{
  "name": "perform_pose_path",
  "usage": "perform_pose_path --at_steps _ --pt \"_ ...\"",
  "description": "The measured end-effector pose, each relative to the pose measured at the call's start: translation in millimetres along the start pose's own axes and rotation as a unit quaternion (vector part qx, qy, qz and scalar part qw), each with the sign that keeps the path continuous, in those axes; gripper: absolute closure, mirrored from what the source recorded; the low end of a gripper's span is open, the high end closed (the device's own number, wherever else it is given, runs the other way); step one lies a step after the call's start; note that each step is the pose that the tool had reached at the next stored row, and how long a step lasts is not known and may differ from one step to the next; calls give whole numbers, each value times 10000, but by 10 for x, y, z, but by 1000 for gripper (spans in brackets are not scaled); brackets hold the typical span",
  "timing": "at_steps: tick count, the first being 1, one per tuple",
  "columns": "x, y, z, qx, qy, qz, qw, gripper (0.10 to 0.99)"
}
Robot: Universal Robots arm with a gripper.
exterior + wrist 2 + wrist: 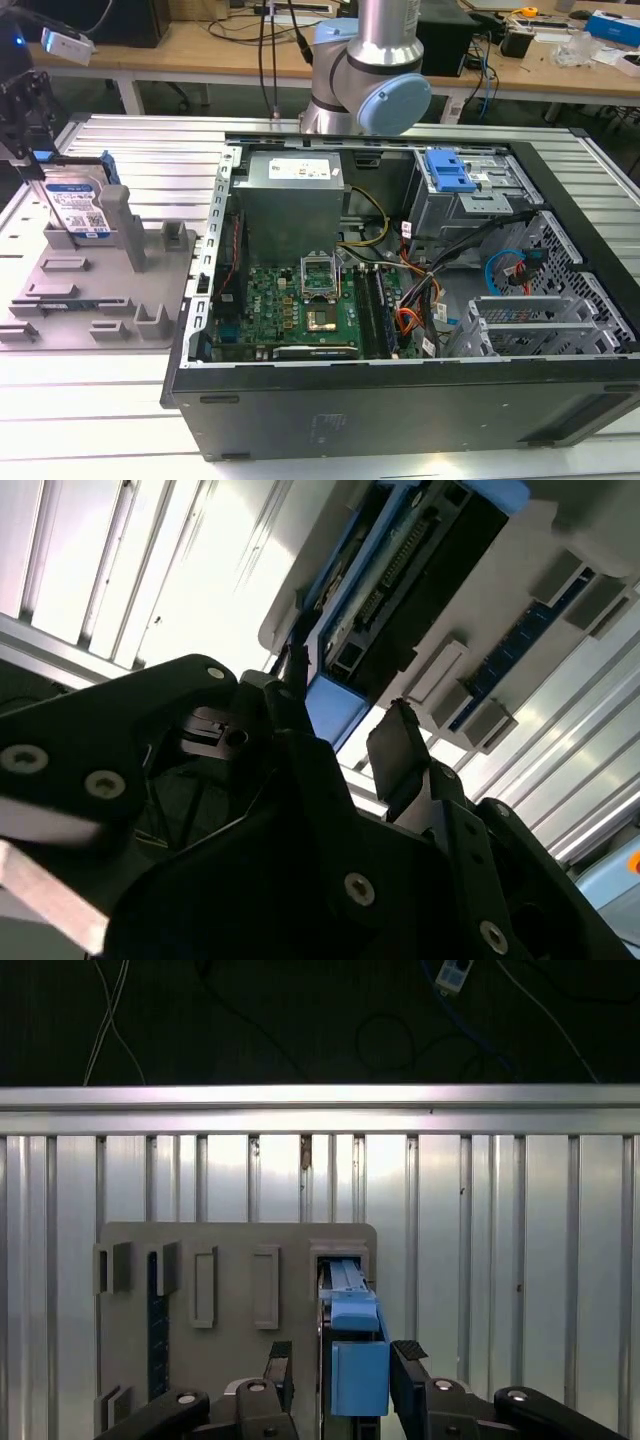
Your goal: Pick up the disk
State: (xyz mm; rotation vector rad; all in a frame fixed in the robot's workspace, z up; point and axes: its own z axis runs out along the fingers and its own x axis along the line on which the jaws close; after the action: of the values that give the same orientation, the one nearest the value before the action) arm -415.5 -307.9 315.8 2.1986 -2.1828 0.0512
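One flat silver-grey metal disk (80, 208) with blue rails, upright in one grey slotted plastic tray (110, 292); one black two-fingered gripper (340, 1362) straddling it, jaws parted, clasping nothing.

disk (78, 205) lower part hidden in grey rack (110, 300), jaws cut by first wrist view's edge

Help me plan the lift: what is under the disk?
The disk stands on edge in a slot of the grey holder plate, which lies on the ribbed metal table. The slot's walls cover its bottom edge, so what it rests on inside is hidden.
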Motion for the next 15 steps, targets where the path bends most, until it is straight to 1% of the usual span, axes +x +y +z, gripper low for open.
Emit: perform_pose_path --at_steps 5,6,8,12,15 --pt "-13 0 23 1 0 0 10000 576" --pt "-26 0 33 0 2 0 10000 576" --pt "-31 0 60 0 13 0 10000 576" --pt "-34 4 111 0 22 0 10000 576" --pt "-35 5 128 -1 24 0 10000 576"
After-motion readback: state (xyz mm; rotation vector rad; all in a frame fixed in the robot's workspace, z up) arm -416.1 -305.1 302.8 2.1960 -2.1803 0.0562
